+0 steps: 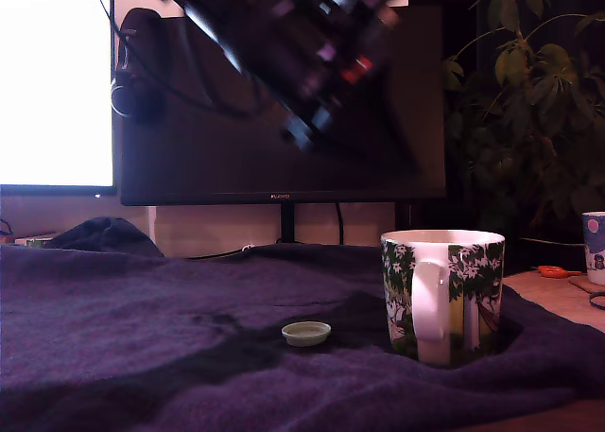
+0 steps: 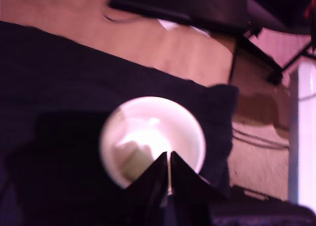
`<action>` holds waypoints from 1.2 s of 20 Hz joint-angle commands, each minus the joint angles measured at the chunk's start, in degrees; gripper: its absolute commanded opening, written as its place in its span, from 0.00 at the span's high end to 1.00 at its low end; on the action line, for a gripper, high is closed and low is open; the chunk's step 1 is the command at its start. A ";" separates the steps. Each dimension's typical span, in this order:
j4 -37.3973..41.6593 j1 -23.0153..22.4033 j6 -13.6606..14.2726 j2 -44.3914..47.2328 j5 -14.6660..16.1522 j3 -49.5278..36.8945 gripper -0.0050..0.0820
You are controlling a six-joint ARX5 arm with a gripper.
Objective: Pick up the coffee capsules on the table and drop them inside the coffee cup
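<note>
The coffee cup (image 1: 442, 295), a white mug printed with green trees, stands on the dark cloth at the exterior view's right. One coffee capsule (image 1: 306, 333), a pale green-white rimmed disc, lies on the cloth just left of the cup in that view. The arm hangs high above them, motion-blurred, its gripper (image 1: 302, 134) pointing down. In the wrist view I look down into the cup (image 2: 192, 122), where a cream capsule (image 2: 129, 157) rests on the bottom. My gripper (image 2: 169, 161) hovers over the rim with its fingertips pressed together and nothing seen between them.
A purple blanket (image 1: 142, 337) covers the table. Behind it stand a dark monitor (image 1: 284, 101) and a bright screen (image 1: 52, 82). A plant (image 1: 529, 101) and a white cup with blue pattern (image 1: 594, 248) sit at the exterior view's far right, near an orange object (image 1: 556, 271).
</note>
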 commanded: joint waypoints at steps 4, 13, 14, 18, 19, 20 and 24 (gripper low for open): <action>-0.39 5.64 0.39 -4.37 4.13 -0.63 0.96; -2.69 14.75 -0.15 -11.06 4.44 -9.01 0.96; -2.91 15.91 -0.70 -12.57 4.20 -10.97 0.96; -2.73 20.41 -3.13 -19.15 2.97 -19.02 0.96; -2.71 21.27 -3.34 -20.68 2.43 -20.70 0.96; -2.51 21.94 -3.52 -21.84 2.08 -22.10 0.96; -2.49 23.17 -4.52 -23.26 0.66 -24.55 0.96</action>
